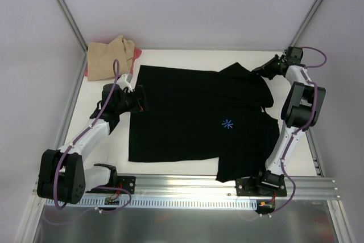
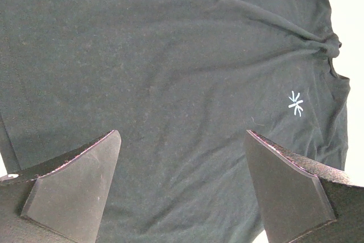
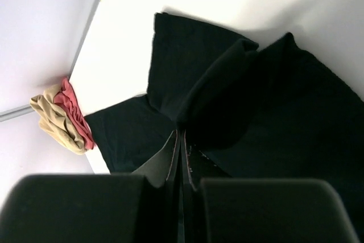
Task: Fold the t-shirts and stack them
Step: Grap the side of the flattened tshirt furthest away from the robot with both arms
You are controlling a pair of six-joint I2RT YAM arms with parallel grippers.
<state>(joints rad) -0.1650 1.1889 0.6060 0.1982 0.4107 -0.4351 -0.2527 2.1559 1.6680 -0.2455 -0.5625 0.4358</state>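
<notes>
The black t-shirt (image 1: 193, 118) lies spread on the white table, its light-blue starburst mark (image 1: 227, 123) facing up. My left gripper (image 1: 140, 99) is open and hovers over the shirt's left edge; in the left wrist view its fingers (image 2: 85, 180) stand wide apart above the black cloth (image 2: 170, 72), with the mark (image 2: 295, 103) to the right. My right gripper (image 1: 261, 71) is at the shirt's far right corner. In the right wrist view it (image 3: 182, 134) is shut on a raised fold of the black shirt (image 3: 216, 83). The tan shirt (image 1: 108, 55) and the pink-red one (image 1: 137, 55) lie bunched at the far left.
The tan shirt (image 3: 54, 115) and the pink-red shirt (image 3: 74, 109) sit in the far left corner against the frame post (image 1: 65, 12). White enclosure walls close the back and sides. A metal rail (image 1: 187, 186) runs along the near edge.
</notes>
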